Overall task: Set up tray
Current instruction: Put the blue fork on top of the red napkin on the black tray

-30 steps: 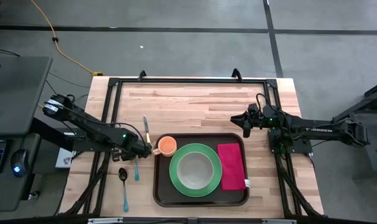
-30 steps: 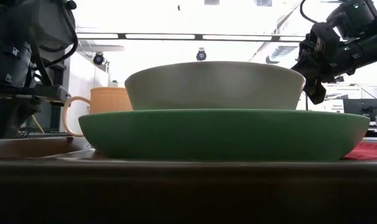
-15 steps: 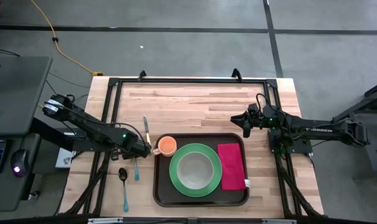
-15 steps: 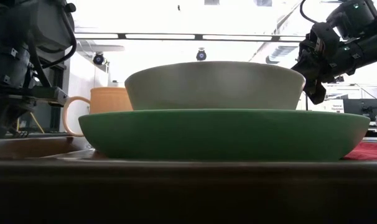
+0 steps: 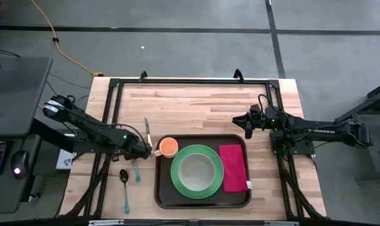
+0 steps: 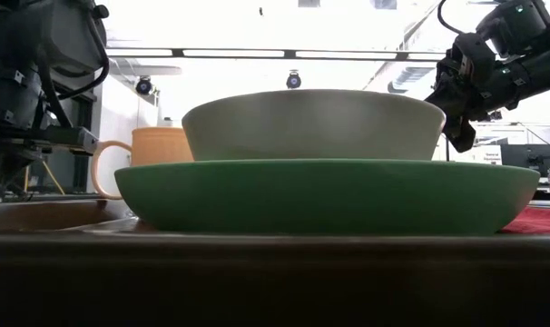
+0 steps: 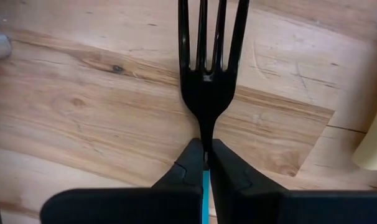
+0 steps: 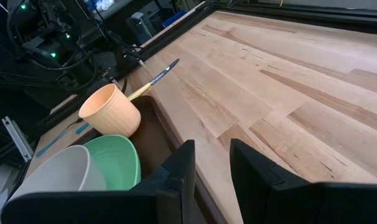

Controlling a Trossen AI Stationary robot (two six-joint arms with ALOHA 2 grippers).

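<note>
The dark brown tray (image 5: 160, 188) lies at the table's near middle. It bears a green plate (image 5: 212, 157) with a pale bowl (image 5: 195, 171), an orange cup (image 5: 168, 147) and a magenta napkin (image 5: 233, 167). Left of the tray a fork (image 7: 207, 68) with black tines and a blue handle (image 5: 137, 171) lies flat on the wood. My left gripper (image 5: 140, 154) stands over it, shut on it. My right gripper (image 5: 246, 127) hovers open past the tray's far right corner, holding nothing. My left gripper pinches the fork's thin neck (image 7: 205, 135), where the black head meets the blue handle, between its two fingertips (image 7: 190, 163). The fingers come from above, pointing down, one on each side of the fork. The fork lies flat on the table.
A blue-handled spoon (image 5: 125, 188) lies left of the fork near the front edge. A knife (image 5: 147, 132) lies just beyond the fork, close to the cup. The far half of the table (image 5: 196, 100) is bare wood.
My left gripper has stayed in place over the fork and has closed on its neck. The fork has not moved on the table.
</note>
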